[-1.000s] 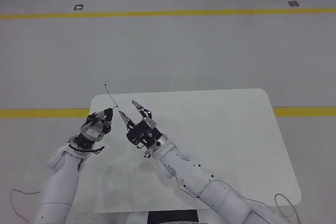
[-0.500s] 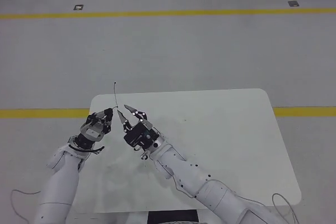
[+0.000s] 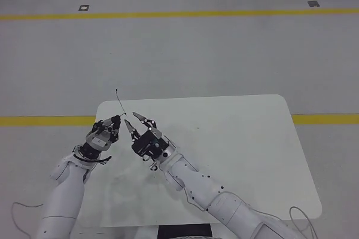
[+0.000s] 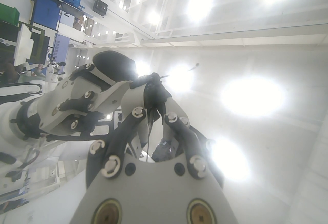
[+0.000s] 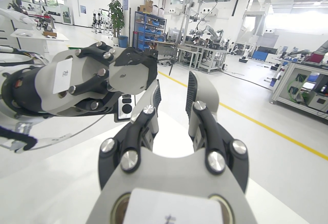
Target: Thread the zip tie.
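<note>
**Zip tie pinched in the left gripper, right gripper standing open beside it**

The zip tie (image 4: 179,71) is a thin dark strap held off the table. One stretch pokes out past the fingertips of the left gripper (image 4: 151,84), away from the robot and slightly tilted, and ends in a small thicker bit. Whether that bit is the head or only the tip is too small to tell. More strap trails back between the same fingers toward the wrist. The left gripper is clamped tight on the strap, right at its tips.

Just beside it, nearly tip to tip, the right gripper (image 5: 174,80) has its fingers spread and nothing between them. Both hang over the far-left corner of the white table (image 3: 239,137), and the strap's free end reaches out beyond the table edge.

The step in hand looks like taking the free stretch with the right gripper so it can be fed through. To do that well:

- Hold the left grip steady, because the strap is limber and will wag at a touch.
- Bring the open fingers in so they straddle the strap, not nudge it from one side.
- Close close to the left fingertips, where the strap bends least.
- Keep the strap flat across the pads so it can't twist out.
</note>
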You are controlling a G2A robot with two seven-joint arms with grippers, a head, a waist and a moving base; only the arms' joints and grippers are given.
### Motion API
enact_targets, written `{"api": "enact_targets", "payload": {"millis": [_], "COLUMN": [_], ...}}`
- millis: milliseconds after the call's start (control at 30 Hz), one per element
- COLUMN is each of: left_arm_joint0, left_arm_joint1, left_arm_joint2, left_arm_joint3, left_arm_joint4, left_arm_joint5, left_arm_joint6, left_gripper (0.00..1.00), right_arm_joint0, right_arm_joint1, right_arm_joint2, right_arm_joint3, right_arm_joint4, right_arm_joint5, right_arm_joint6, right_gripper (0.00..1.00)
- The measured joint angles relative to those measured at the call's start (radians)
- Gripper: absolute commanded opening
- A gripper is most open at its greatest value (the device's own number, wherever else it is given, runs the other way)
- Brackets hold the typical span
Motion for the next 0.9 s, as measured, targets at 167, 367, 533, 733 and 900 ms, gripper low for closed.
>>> {"api": "enact_targets", "payload": {"millis": [167, 367, 533, 733, 900], "left_arm_joint0": [0.000, 0.000, 0.000, 0.000, 0.000], "left_arm_joint1": [0.000, 0.000, 0.000, 0.000, 0.000], "left_arm_joint2": [0.000, 0.000, 0.000, 0.000, 0.000], "left_arm_joint3": [0.000, 0.000, 0.000, 0.000, 0.000], "left_arm_joint4": [0.000, 0.000, 0.000, 0.000, 0.000], "left_arm_joint5": [0.000, 0.000, 0.000, 0.000, 0.000], "left_arm_joint6": [0.000, 0.000, 0.000, 0.000, 0.000], "left_gripper": [0.00, 0.00, 0.00, 0.00, 0.00], "right_arm_joint0": [0.001, -0.001, 0.004, 0.009, 0.014], "right_arm_joint1": [-0.005, -0.011, -0.013, -0.012, -0.009], "right_arm_joint2": [0.004, 0.007, 0.004, -0.001, -0.007], "right_arm_joint3": [-0.007, -0.007, -0.007, -0.004, -0.002], "right_arm_joint4": [-0.008, -0.015, -0.016, -0.016, -0.015], "right_arm_joint5": [-0.005, -0.009, -0.008, -0.005, 0.000], "right_arm_joint6": [-0.004, -0.006, -0.006, -0.005, -0.001], "right_gripper": [0.21, 0.19, 0.17, 0.03, 0.00]}}
